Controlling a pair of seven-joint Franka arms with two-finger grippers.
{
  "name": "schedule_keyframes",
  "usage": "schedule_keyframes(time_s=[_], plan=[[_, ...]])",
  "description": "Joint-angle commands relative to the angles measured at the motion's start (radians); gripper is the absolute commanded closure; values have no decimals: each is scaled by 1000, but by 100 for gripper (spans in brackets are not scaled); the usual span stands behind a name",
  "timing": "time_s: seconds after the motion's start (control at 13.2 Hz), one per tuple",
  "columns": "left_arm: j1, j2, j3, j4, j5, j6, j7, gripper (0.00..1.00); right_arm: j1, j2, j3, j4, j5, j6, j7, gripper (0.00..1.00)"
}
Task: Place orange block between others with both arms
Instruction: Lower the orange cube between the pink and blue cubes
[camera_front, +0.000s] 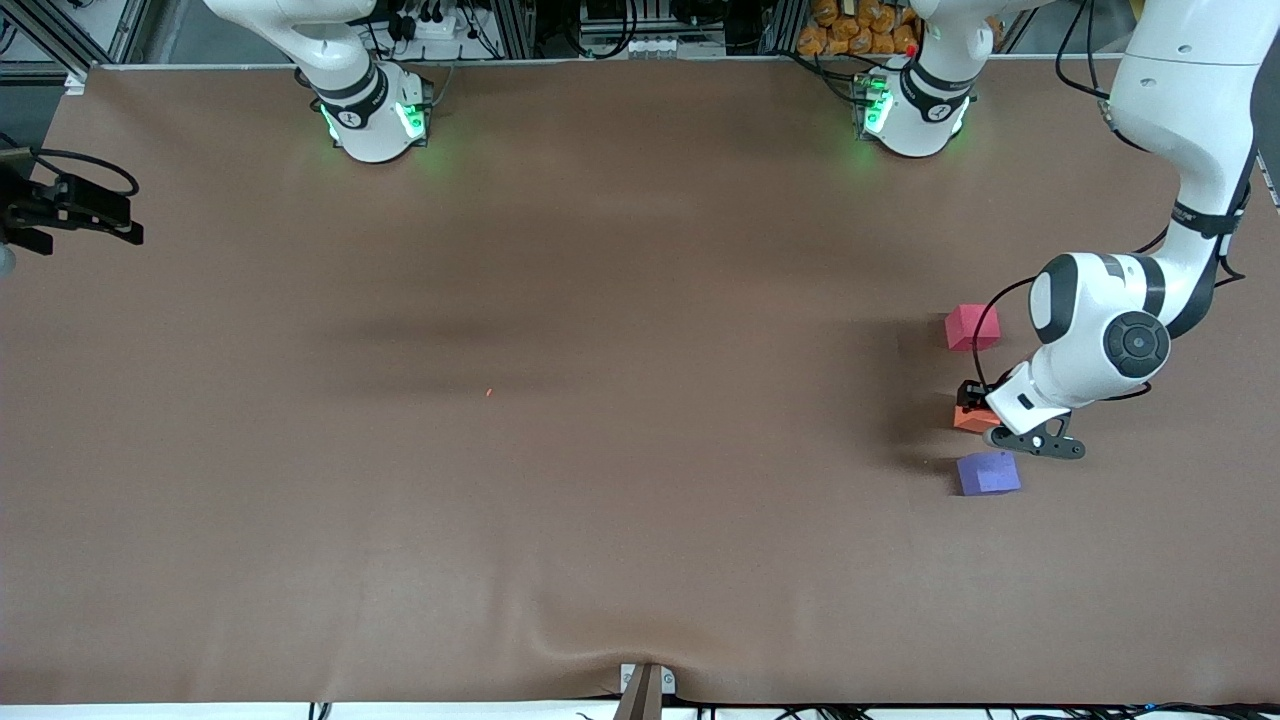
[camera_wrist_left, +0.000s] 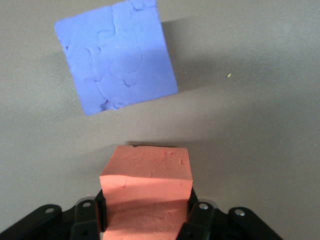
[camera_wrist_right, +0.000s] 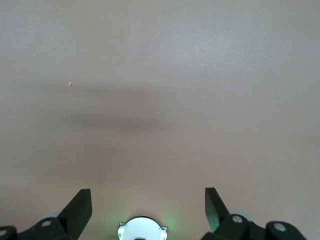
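Observation:
My left gripper is shut on the orange block, low over the table near the left arm's end. In the left wrist view its black fingers press the two sides of the orange block. The block is between the others: the pinkish-red cube farther from the front camera, the purple-blue cube nearer. The purple-blue cube lies a short gap from the held block. I cannot tell whether the block touches the table. My right gripper waits open and empty above bare table.
The brown cloth-covered table has a tiny orange speck near its middle, which shows as a speck in the right wrist view. A metal bracket sits at the front edge. Both green-lit bases stand along the back edge.

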Motion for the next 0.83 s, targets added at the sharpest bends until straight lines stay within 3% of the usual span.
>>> schedule_keyframes(time_s=[0.0,0.3,0.76], plan=[[25,7,-13,-4,21,17,-32,100,6,-2,0,1,-16,2,-11,0],[31,10,-15,-5,21,17,-158,100,7,-2,0,0,-16,2,-11,0],[20,19,-15,-5,21,15,-187,100,1,1,0,-2,-19,3,-11,0]])
